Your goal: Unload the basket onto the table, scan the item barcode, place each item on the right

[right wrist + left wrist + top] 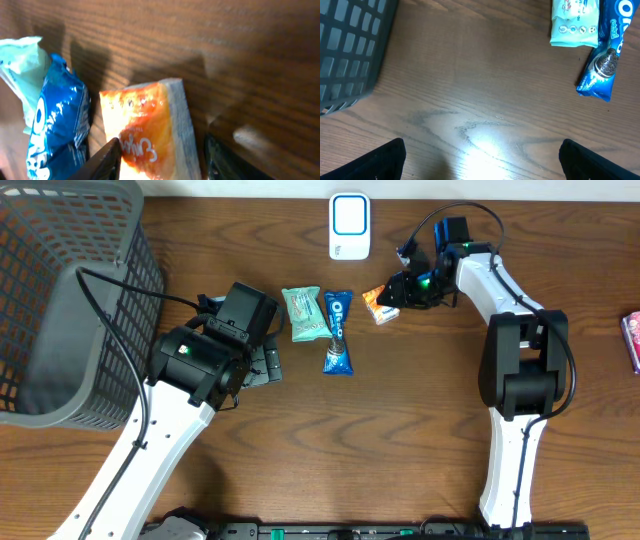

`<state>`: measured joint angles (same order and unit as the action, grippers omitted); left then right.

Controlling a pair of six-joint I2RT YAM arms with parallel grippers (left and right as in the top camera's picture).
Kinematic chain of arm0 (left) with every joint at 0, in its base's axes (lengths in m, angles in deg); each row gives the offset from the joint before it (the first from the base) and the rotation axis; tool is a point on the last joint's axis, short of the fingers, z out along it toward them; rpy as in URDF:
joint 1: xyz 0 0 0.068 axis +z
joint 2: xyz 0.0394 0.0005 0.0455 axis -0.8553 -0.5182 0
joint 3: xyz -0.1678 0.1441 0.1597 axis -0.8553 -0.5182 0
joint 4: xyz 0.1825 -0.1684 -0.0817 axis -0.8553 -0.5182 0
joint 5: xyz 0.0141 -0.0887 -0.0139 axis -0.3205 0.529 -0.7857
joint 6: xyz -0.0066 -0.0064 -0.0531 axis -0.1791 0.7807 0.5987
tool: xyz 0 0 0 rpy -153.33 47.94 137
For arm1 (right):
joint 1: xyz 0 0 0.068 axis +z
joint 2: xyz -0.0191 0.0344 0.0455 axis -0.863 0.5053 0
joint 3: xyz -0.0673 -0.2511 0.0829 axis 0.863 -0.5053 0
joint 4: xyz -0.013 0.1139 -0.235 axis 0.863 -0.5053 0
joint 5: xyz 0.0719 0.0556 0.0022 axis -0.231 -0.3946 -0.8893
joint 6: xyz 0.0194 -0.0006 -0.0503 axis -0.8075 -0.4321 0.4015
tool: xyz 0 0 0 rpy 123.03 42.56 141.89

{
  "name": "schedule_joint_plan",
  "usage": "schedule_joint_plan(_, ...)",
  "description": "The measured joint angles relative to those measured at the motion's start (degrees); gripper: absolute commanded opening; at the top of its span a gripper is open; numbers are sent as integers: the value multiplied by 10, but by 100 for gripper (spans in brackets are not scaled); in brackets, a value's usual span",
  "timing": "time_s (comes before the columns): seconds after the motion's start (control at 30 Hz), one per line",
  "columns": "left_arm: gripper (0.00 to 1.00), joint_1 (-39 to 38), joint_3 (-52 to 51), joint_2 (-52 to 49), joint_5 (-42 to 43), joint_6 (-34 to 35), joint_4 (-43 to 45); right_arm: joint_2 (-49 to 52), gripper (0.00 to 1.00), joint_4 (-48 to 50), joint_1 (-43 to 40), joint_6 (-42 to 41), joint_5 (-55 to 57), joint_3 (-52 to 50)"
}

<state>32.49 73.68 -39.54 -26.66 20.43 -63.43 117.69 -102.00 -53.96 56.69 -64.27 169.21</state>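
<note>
An orange snack packet (377, 304) lies on the wooden table, right of a blue Oreo packet (338, 332) and a pale green packet (304, 313). My right gripper (392, 293) reaches over the orange packet from the right. In the right wrist view its jaws (160, 160) straddle the orange packet (150, 125): the left finger touches the packet's edge, and a thin dark gap shows at the right finger. The white scanner (349, 226) stands at the back of the table. My left gripper (262, 363) hovers wide open over bare wood (482, 165), with the Oreo packet (602, 60) ahead of it.
A dark mesh basket (60, 300) fills the left side of the table, and its wall (350, 55) is close to my left gripper. A pink item (632, 340) lies at the far right edge.
</note>
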Motion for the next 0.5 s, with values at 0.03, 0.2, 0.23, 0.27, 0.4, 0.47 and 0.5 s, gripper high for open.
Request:
schedule_joint_plan(0.03,98,0,0,0,0,0,0,1,47,-5,0,0,-4,1)
schedule_joint_plan(0.2,98,0,0,0,0,0,0,7,2,-14,0,3,-6,2)
schedule_joint_plan(0.23,98,0,0,0,0,0,0,9,1,-14,0,2,-6,2)
schedule_joint_plan(0.27,98,0,0,0,0,0,0,11,1,-14,0,0,-11,2)
schedule_joint_plan(0.4,98,0,0,0,0,0,0,11,1,-14,0,-5,-13,2)
schedule_joint_plan(0.47,98,0,0,0,0,0,0,11,1,-15,0,-10,-15,4)
schedule_joint_plan(0.5,98,0,0,0,0,0,0,11,1,-16,0,-12,-17,5)
